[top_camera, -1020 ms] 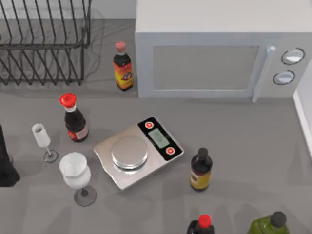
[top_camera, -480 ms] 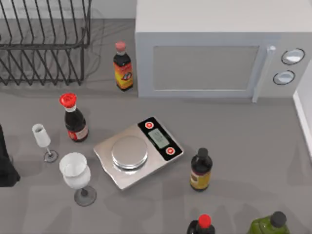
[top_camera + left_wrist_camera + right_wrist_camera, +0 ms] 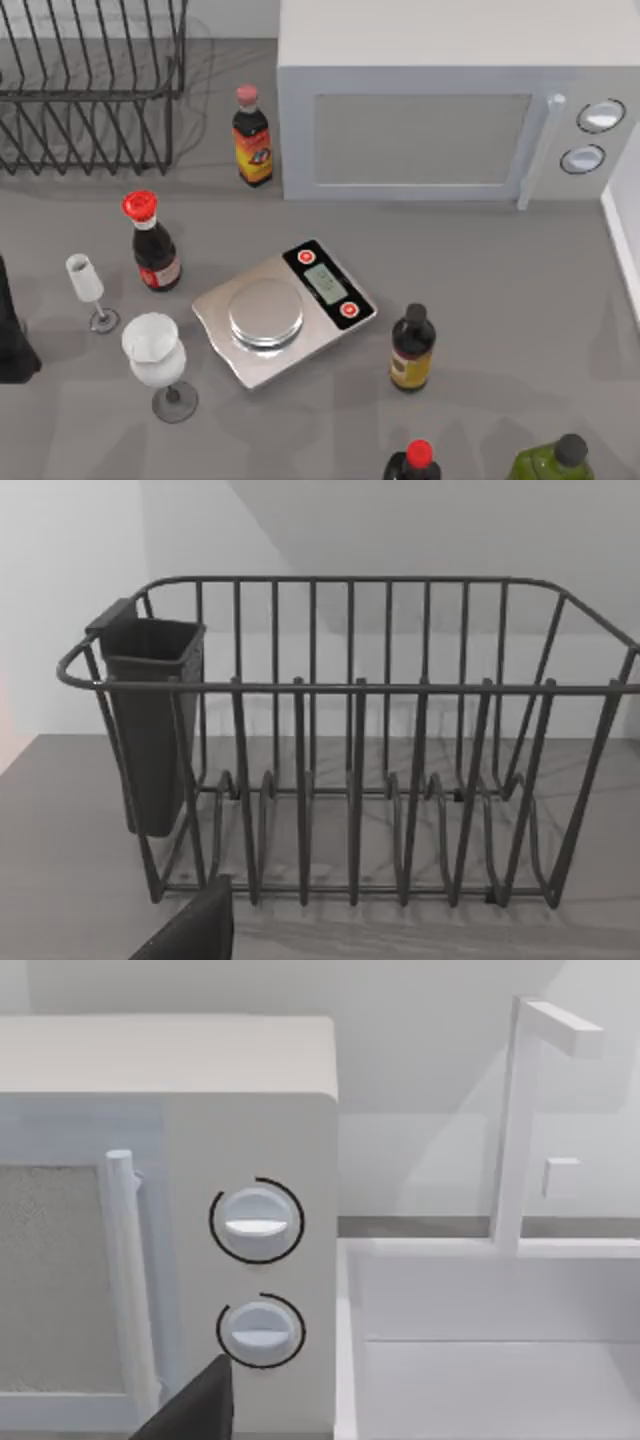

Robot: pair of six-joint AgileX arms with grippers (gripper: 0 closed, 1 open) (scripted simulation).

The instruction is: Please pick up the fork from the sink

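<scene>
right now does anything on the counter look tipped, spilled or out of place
Nothing stands out. The bottles, such as the red-capped one, and both glasses stand upright with no spill. The scale sits askew to the microwave but flat. The dish rack is intact. No fork shows in the sink.

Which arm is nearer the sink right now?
Right. Its wrist view faces the sink, beside the microwave on the right; the left arm sits at the far left edge, facing the dish rack.
</scene>
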